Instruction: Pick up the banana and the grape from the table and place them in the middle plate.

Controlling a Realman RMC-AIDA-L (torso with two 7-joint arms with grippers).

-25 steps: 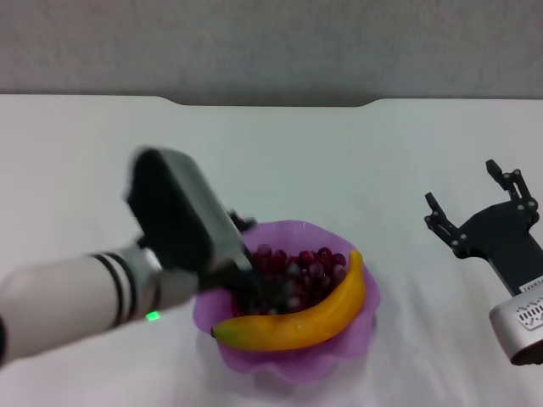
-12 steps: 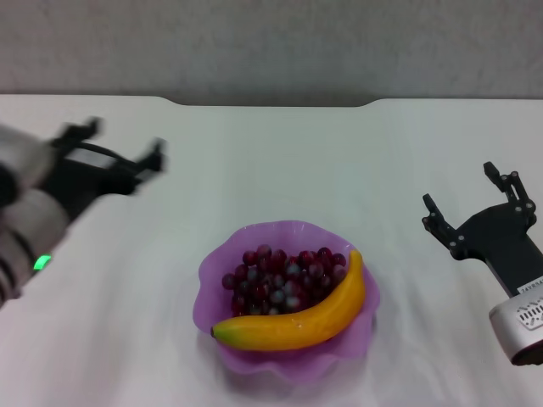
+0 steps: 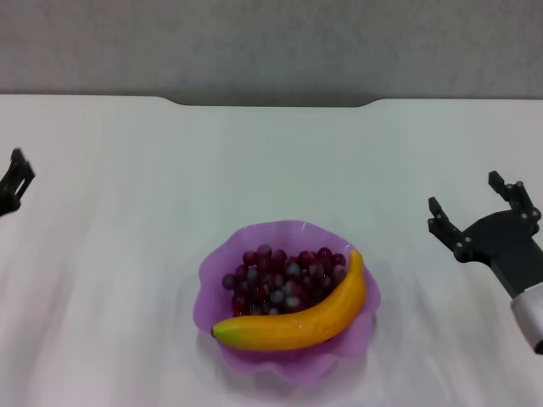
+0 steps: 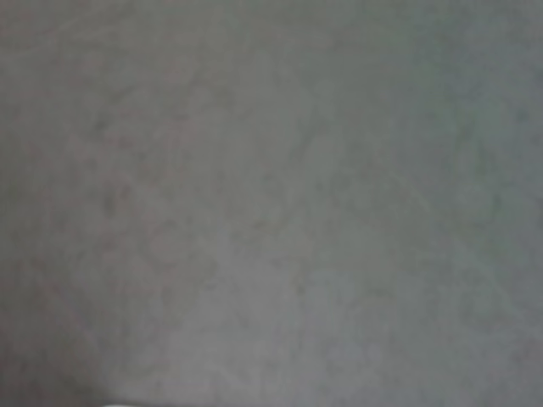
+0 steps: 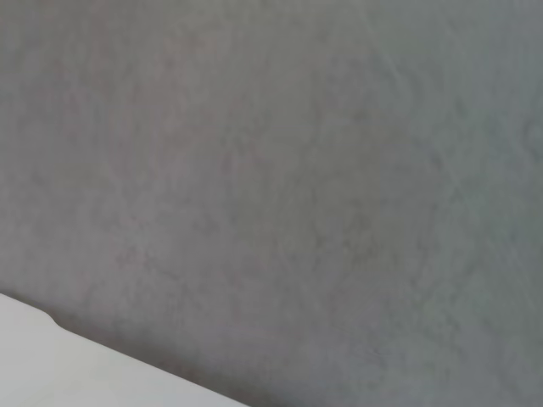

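From my remote station the head view shows the middle plate (image 3: 222,269), purple with a scalloped rim, sitting on the white table (image 3: 271,161) near its front edge, roughly centred between the two arms. The grape (image 3: 283,276) bunch lies inside the plate, filling its far and left part. The banana (image 3: 299,318) lies inside too, curved along the near and right side of the plate, its dark tip at the near left; it touches the grapes along its inner curve. Right gripper (image 3: 481,210) hangs over the table well to the right of the plate, fingers spread apart, holding nothing. Left gripper (image 3: 15,182) shows only as a dark tip at the far left edge of the head view, well apart from the plate; I cannot tell whether its fingers are apart or together. Left wrist view shows only a plain grey surface. Right wrist view shows a grey wall (image 5: 280,186) with a corner of the table edge below it
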